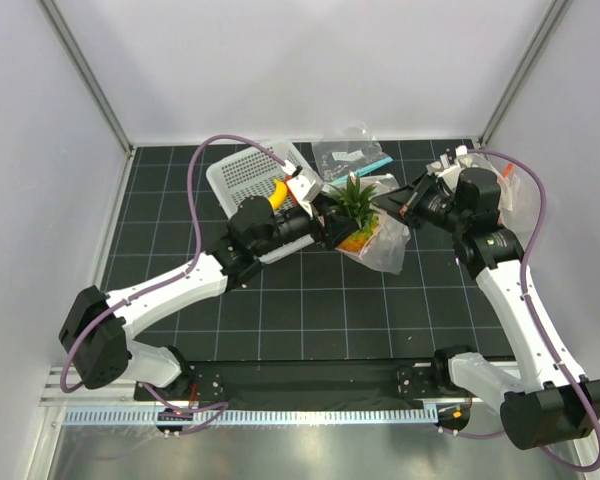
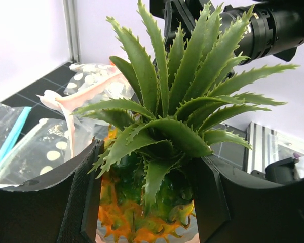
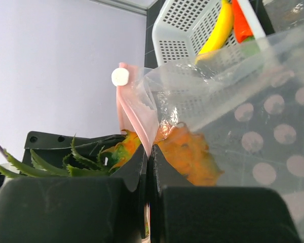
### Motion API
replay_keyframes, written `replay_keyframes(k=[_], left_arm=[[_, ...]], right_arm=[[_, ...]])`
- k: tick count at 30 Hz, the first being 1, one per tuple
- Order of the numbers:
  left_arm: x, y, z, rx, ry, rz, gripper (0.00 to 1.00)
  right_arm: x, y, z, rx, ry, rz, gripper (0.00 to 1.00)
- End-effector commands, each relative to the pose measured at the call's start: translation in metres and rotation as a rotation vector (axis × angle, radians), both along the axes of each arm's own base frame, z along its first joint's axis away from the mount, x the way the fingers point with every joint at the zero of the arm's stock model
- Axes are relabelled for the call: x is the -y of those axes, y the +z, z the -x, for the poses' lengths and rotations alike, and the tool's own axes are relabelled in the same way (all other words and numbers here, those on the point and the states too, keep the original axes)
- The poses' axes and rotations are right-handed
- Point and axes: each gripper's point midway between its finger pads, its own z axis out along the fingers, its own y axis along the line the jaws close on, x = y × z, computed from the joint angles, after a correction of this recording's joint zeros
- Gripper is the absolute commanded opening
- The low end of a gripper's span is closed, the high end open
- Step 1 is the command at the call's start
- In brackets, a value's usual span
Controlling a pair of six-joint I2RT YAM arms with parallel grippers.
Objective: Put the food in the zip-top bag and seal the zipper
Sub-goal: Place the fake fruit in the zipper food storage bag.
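Observation:
My left gripper is shut on the orange pineapple, its fingers clamping the body just under the green crown. The pineapple's lower body sits in the mouth of the dotted zip-top bag. My right gripper is shut on the bag's pink zipper strip and holds the mouth up beside the pineapple. The yellow banana and the red pepper lie in the white basket. The grape cluster is out of view.
A clear bag with a teal strip lies behind the pineapple. Another clear bag lies by the right arm at the right wall. The white basket stands just behind the left wrist. The two grippers are close together.

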Motion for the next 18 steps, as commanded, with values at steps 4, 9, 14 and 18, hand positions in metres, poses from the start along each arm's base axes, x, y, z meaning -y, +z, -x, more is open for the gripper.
replay_keyframes(k=[4, 9, 14, 18], left_arm=[[-0.004, 0.026, -0.004, 0.104, 0.033, 0.041, 0.51], [-0.005, 0.014, -0.008, 0.078, 0.055, 0.01, 0.86], [-0.012, 0.005, -0.011, 0.035, 0.093, -0.059, 0.98], [-0.018, 0.006, -0.011, -0.014, 0.117, -0.097, 1.0]], right_arm=[[-0.011, 0.034, 0.007, 0.065, 0.057, -0.09, 0.01], [-0.01, 0.038, 0.006, 0.071, 0.048, -0.103, 0.01], [-0.006, 0.036, 0.006, 0.071, 0.04, -0.09, 0.01], [-0.003, 0.034, 0.004, 0.072, 0.029, -0.083, 0.01]])
